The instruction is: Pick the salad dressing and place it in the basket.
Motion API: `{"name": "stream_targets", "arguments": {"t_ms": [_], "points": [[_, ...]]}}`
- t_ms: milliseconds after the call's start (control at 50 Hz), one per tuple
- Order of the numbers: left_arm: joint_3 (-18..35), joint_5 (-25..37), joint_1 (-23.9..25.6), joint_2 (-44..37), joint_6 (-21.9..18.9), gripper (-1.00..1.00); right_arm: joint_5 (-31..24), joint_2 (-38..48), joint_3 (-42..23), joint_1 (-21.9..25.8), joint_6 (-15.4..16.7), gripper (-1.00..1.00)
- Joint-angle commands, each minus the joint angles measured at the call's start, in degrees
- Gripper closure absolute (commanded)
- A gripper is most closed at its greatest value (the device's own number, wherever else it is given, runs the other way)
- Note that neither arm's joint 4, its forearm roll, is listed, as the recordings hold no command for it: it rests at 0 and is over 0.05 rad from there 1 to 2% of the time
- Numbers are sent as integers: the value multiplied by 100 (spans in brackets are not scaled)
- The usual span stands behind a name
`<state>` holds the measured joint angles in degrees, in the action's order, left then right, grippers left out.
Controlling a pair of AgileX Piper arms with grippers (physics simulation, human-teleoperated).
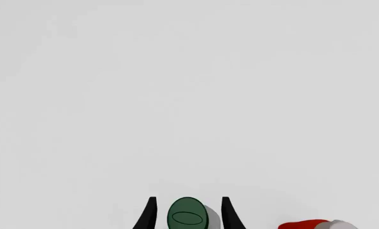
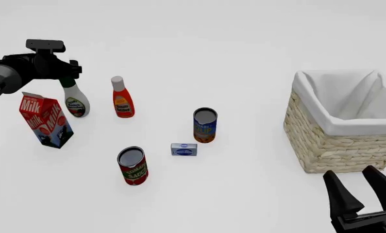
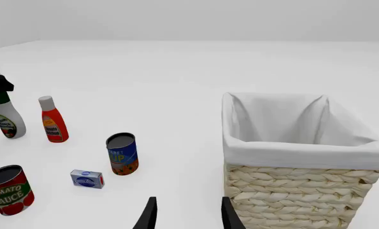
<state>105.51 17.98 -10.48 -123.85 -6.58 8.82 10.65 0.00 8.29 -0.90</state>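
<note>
The salad dressing, a white bottle with a green-and-yellow label, stands upright at the far left of the table. Its dark green cap sits between the two black fingers of my left gripper, with a gap on each side; the gripper is open around the bottle's neck. The basket, pale wicker with a white lining, stands at the right, also seen as the basket in the right wrist view. My right gripper hovers open and holding nothing at the front right, just before the basket; the same gripper faces the table.
A red-orange bottle with a white cap stands just right of the dressing. A milk carton is to its front left. A tomato sauce can, a blue-and-orange can and a small blue box stand mid-table.
</note>
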Motion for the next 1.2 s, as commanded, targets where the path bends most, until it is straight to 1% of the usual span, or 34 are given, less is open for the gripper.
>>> {"name": "stream_targets", "arguments": {"t_ms": [20,160,500,580,600,620,640,660,700,760,820,840,880,900,920,980,1000,1040,1080,1120,1200], "points": [[-102,-135,-26,-153,-24,-100,277,320,0,21,-5,-100],[-175,-227,-17,-269,10,-100,562,628,0,55,3,-100],[-301,-348,-39,-393,75,-100,880,977,0,85,17,-100],[-456,-477,24,-272,57,-100,927,1016,0,98,19,-100],[-578,-624,33,-167,24,-100,941,1028,0,101,26,-100],[-820,-906,38,49,-119,100,964,1053,0,102,29,-100],[-816,-874,87,71,-5,100,982,1073,0,105,32,-100],[-882,-993,94,178,103,100,995,1088,0,108,35,-100],[-820,-984,-31,189,90,100,993,1086,0,111,41,-100],[-930,-1171,-37,345,38,100,945,1038,0,113,38,-100],[-895,-1168,-16,366,58,100,888,981,0,107,34,-100],[-972,-1303,-62,455,26,100,854,952,0,100,40,-100],[-972,-1337,-38,505,70,100,788,888,0,96,39,-100],[-1001,-1428,-161,560,53,100,750,849,0,94,42,-100],[-1015,-1479,-161,587,11,100,727,826,0,89,43,-100],[-990,-1488,-155,666,123,100,660,757,0,90,49,-100],[-1062,-1627,-164,822,140,100,628,729,0,85,53,-100],[-1033,-1589,-159,859,184,100,616,719,0,84,54,-100],[-1074,-1586,-52,1056,220,100,600,710,0,87,60,-100],[-1005,-1520,-4,1154,195,100,620,718,0,97,61,-100],[-896,-1389,83,1303,273,100,653,724,0,115,48,-100]]}}
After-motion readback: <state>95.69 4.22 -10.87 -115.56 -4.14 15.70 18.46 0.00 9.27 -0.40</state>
